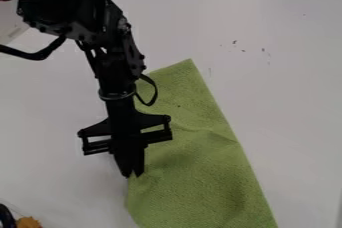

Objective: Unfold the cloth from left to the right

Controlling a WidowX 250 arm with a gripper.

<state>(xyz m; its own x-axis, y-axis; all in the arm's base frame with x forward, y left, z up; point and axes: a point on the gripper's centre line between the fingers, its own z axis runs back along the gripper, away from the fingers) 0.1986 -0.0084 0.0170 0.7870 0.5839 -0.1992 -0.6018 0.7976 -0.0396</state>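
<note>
One green cloth [207,177] is lying from frame centre to bottom edge; we are seeing one gripper [133,174] at its left side, clenched or released we cannot tell, and one orange thing [28,222] lower left.

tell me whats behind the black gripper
The green textured cloth shows to the picture's right of the black two-finger gripper, and the white table to its left. Part of the cloth's edge is covered behind it, so its shape there cannot be seen.

Black arm [120,67] slanting down, gripper [133,175] low, fingers [138,163] close together
</note>
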